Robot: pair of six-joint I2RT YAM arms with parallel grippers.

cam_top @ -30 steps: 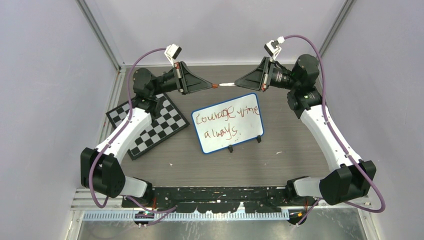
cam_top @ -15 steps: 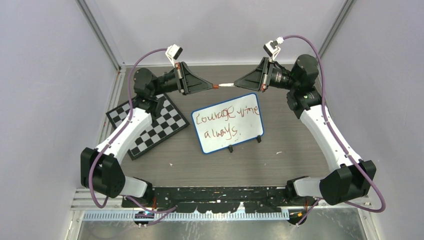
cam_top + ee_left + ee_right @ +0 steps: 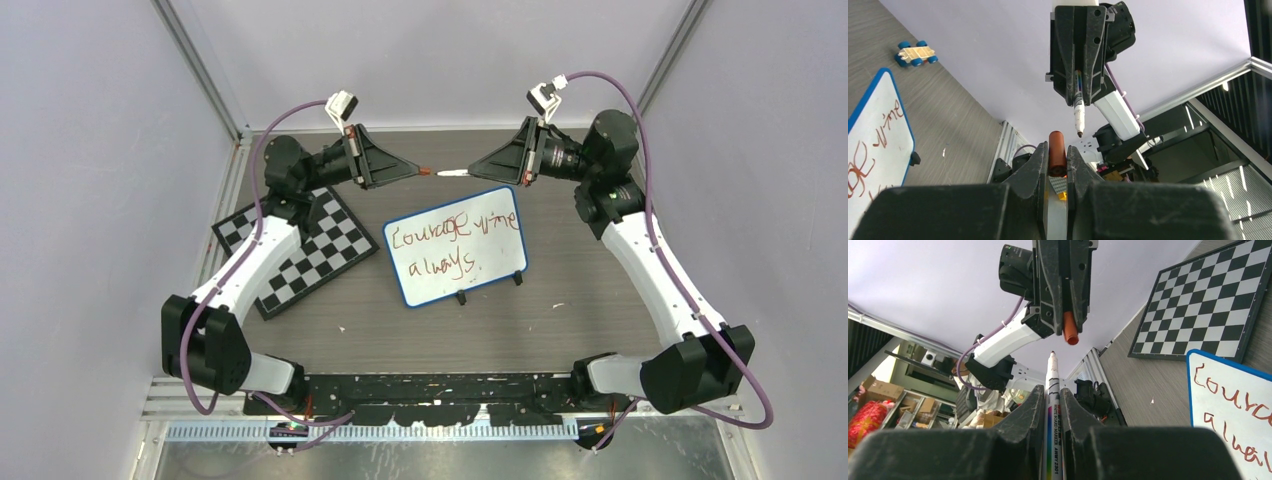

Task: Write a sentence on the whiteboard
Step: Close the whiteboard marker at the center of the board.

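The whiteboard [image 3: 455,246] with a blue frame stands on black clip feet mid-table. The sentence [image 3: 452,239] is written on it in brownish-red, two lines, about "Courage ... always". My left gripper [image 3: 418,171] is shut on the brown-red marker cap [image 3: 1057,152], held in the air behind the board. My right gripper [image 3: 466,171] is shut on the white marker [image 3: 1053,405], its bare tip pointing at the cap. A small gap lies between tip and cap. The board edge also shows in the left wrist view [image 3: 878,135] and the right wrist view [image 3: 1233,405].
A checkered chessboard [image 3: 300,250] lies left of the whiteboard, under the left arm. A small blue-wheeled toy car [image 3: 916,52] sits on the table in the left wrist view. Purple walls close the cell on three sides.
My left gripper has drawn back slightly, so the gap between the cap and the marker tip is a little wider. The whiteboard has not moved.
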